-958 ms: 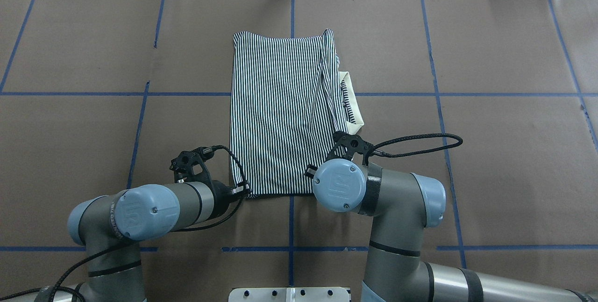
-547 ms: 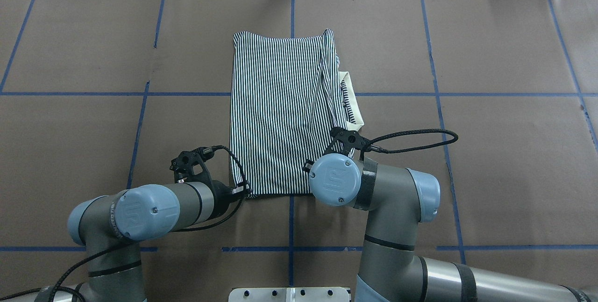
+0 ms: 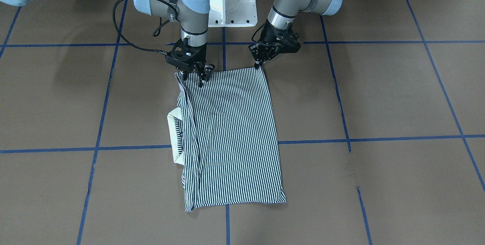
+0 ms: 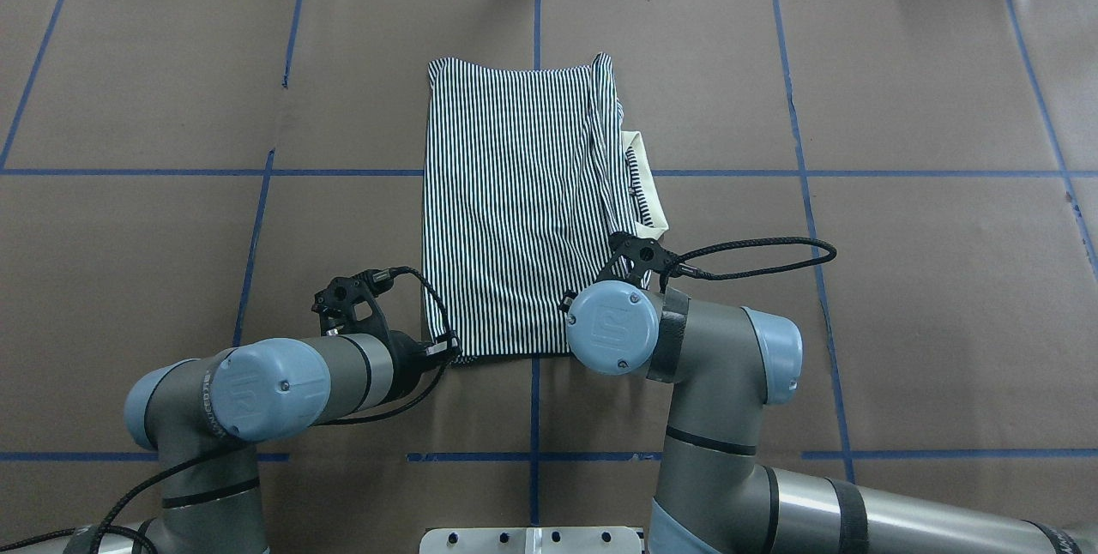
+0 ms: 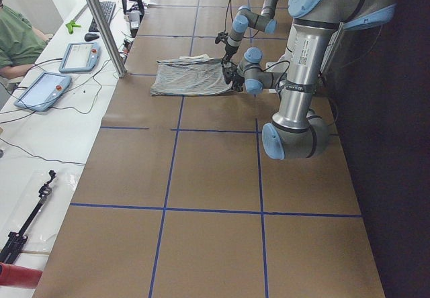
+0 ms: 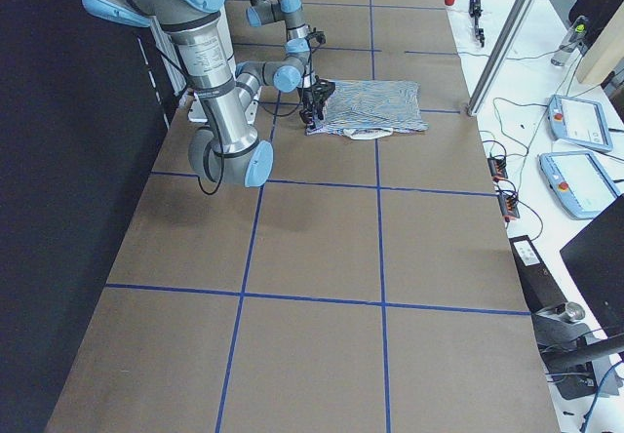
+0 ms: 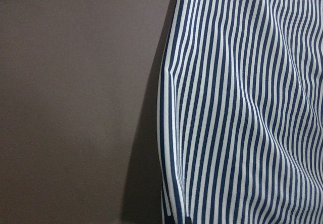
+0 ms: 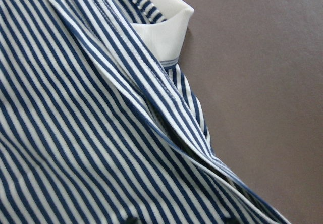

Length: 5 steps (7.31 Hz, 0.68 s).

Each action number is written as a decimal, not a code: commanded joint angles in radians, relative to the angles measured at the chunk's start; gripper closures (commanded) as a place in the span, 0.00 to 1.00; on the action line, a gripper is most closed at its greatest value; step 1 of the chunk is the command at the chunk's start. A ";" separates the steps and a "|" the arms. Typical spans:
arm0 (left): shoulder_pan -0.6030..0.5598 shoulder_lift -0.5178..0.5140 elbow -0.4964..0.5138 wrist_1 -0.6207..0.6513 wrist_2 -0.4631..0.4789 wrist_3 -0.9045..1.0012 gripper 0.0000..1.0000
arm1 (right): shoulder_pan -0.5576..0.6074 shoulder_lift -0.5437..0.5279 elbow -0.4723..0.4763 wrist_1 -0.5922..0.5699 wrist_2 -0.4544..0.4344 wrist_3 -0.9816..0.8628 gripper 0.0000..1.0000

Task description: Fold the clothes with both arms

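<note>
The striped polo shirt [image 3: 231, 131] [image 4: 506, 211] lies folded into a tall rectangle on the brown table, its cream collar [image 3: 175, 131] [image 4: 648, 185] poking out on my right side. My left gripper [image 3: 259, 66] [image 4: 448, 352] is pinched shut on the shirt's near left corner. My right gripper [image 3: 194, 79] stands open over the near right corner, fingertips down on the fabric edge. In the overhead view the right wrist hides those fingers. The right wrist view shows the stripes [image 8: 75, 133] and collar [image 8: 166, 32] close up, and the left wrist view shows the shirt's edge [image 7: 242, 108].
The white pedestal base [image 3: 227, 2] stands just behind the grippers. Blue tape lines [image 4: 536, 22] grid the brown table cover. Beyond the far edge, a metal post [image 5: 101, 23], control tablets [image 5: 44, 90] and a seated person's green sleeve [image 5: 17, 39] occupy a white bench.
My right arm's wrist has crept a little forward and toward the shirt's middle, its cable loop shifting with it. The left arm and the shirt have stayed put.
</note>
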 commanded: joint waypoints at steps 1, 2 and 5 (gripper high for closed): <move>0.000 -0.001 0.000 0.000 0.000 0.000 1.00 | 0.000 0.007 -0.004 0.000 0.000 0.002 0.81; 0.000 -0.001 0.000 0.000 0.000 0.000 1.00 | -0.002 0.008 -0.004 0.000 -0.002 0.014 1.00; 0.000 -0.001 0.000 0.000 0.000 0.000 1.00 | 0.000 0.019 -0.003 0.001 -0.002 0.020 1.00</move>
